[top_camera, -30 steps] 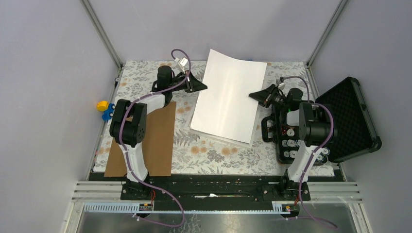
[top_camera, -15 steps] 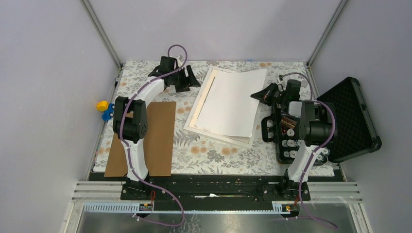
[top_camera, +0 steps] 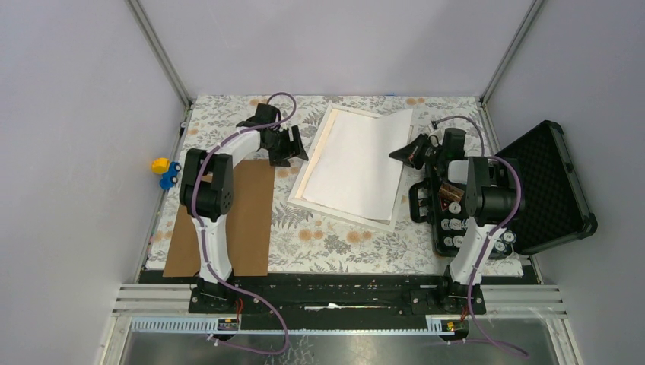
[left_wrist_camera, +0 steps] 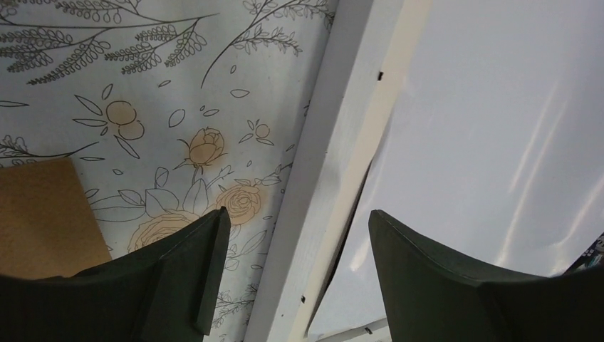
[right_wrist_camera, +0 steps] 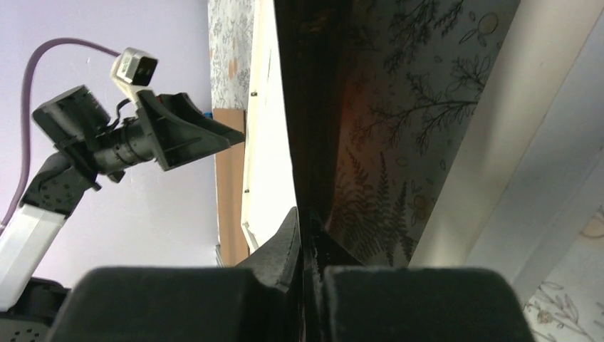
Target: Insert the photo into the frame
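Paper, likely light and floppy, the photo lies face down over the frame, its right edge pinched by the right gripper while the left gripper gapes empty alongside; edges probably suit gripping best.

Glossy paper photo; smooth matt frame; matt cardboard board.

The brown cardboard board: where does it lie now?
In the top view, the brown cardboard board lies on the left of the table, partly hidden by the left arm, apart from the white rectangular picture frame on its right.
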Robot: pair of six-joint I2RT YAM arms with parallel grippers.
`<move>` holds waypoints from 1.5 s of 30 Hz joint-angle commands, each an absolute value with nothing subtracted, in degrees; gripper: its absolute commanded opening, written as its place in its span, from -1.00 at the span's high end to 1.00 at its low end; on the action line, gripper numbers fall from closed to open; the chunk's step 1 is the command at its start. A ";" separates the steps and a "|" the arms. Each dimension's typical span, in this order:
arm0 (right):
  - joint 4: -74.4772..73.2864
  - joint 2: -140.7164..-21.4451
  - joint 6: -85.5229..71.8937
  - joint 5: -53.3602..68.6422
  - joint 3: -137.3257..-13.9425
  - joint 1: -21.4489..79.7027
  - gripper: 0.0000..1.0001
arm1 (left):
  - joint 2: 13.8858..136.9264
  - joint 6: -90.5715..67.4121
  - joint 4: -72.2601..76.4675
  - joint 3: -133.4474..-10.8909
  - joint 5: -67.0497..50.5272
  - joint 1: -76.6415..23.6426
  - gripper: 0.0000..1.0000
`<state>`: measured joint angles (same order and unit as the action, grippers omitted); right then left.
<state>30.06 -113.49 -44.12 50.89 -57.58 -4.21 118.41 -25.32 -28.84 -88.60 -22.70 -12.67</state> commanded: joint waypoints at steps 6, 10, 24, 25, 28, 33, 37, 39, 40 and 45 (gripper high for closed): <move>51.86 -106.69 -51.23 58.05 -51.90 -1.95 1.00 | 120.00 -28.61 -23.91 -86.58 -26.26 -12.66 -0.53; 56.51 -105.15 -52.52 59.08 -50.76 -0.31 1.00 | 119.61 -28.96 -23.34 -86.25 -26.34 -12.66 -0.53; 52.36 -97.23 -50.91 58.03 -49.00 -0.32 1.00 | 118.97 -29.10 -23.20 -86.63 -26.73 -12.57 -0.52; 50.38 -97.50 -49.81 57.47 -49.71 -0.31 1.00 | 118.92 -29.09 -23.20 -86.58 -26.71 -12.57 -0.52; 50.00 -100.20 -51.10 56.60 -50.92 -0.28 1.00 | 118.61 -29.18 -23.16 -86.67 -26.89 -12.57 -0.52; 52.30 -105.41 -54.39 55.15 -52.38 1.49 1.00 | 118.30 -28.98 -23.17 -86.49 -26.91 -12.56 -0.52; 52.81 -108.70 -55.27 54.54 -53.88 1.76 1.00 | 118.55 -29.19 -23.05 -86.52 -27.75 -12.52 -0.52; 52.66 -109.69 -55.62 54.20 -54.34 1.76 1.00 | 118.88 -28.93 -23.09 -86.57 -27.31 -12.41 -0.52; 52.60 -110.18 -55.79 54.01 -54.53 1.76 1.00 | 119.02 -28.97 -23.19 -86.63 -27.60 -12.33 -0.53; 45.99 -110.94 -52.85 51.31 -55.09 1.76 1.00 | 118.32 -29.51 -22.18 -86.18 -29.46 -12.26 -0.53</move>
<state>49.95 -110.50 -54.89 53.12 -52.73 1.13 120.22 -29.19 -25.17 -86.48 -27.18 -12.60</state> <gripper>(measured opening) 0.014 0.761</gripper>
